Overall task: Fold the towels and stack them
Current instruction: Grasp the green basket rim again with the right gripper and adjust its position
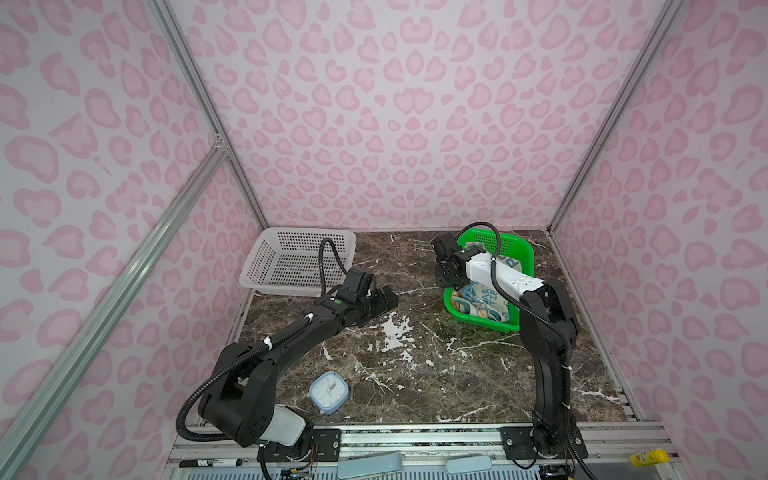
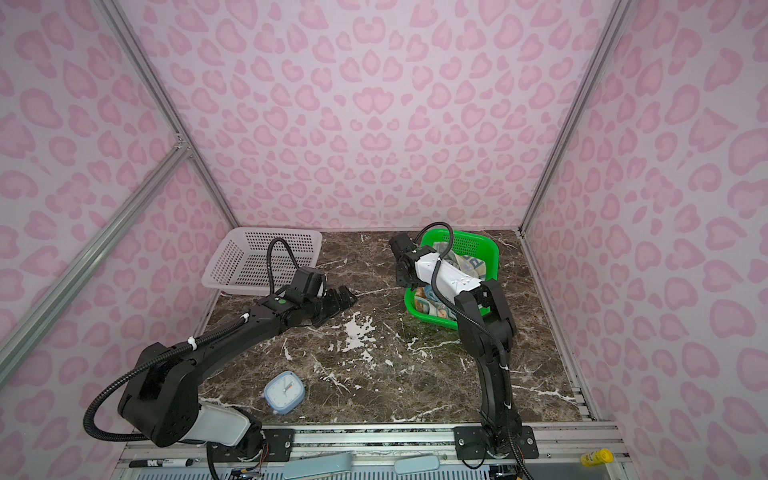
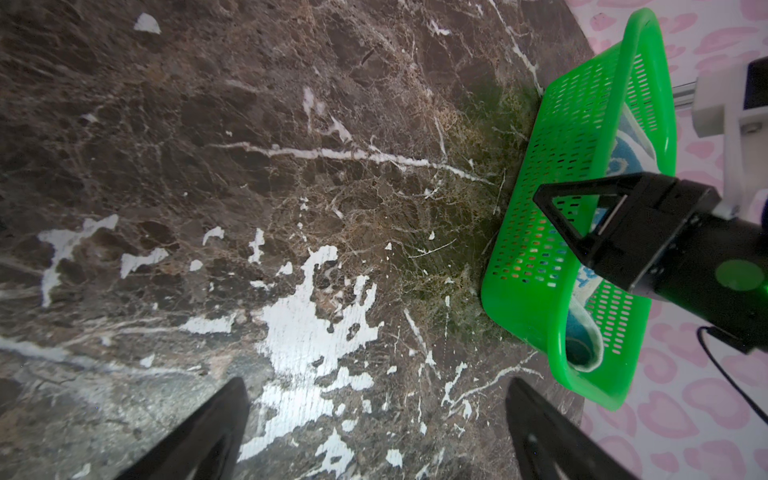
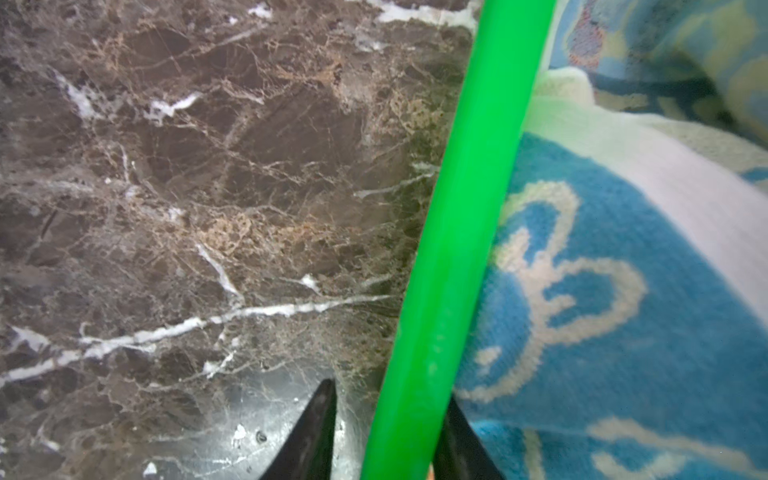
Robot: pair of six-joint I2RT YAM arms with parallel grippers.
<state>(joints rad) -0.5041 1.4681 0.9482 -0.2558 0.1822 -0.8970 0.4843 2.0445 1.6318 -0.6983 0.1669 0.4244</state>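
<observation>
The towels (image 1: 478, 305) (image 2: 432, 307) lie crumpled in a green basket (image 1: 523, 249) (image 2: 492, 249) at the back right. In the right wrist view a blue towel (image 4: 623, 291) with cream line prints fills the basket behind its rim (image 4: 457, 249). My right gripper (image 4: 390, 390) (image 1: 446, 280) straddles that rim on the basket's left side, one finger outside and one inside, closing down on it. My left gripper (image 3: 376, 380) (image 1: 384, 297) hangs open over bare marble left of centre, holding nothing. From the left wrist view the basket (image 3: 648, 83) shows a towel edge (image 3: 582, 345).
A white basket (image 1: 266, 257) (image 2: 224, 266) stands at the back left, just behind my left arm. A small blue clock (image 1: 328, 390) (image 2: 284, 392) lies near the front edge. A marker (image 1: 212, 462) and a yellow bottle (image 1: 648, 457) rest on the front rail.
</observation>
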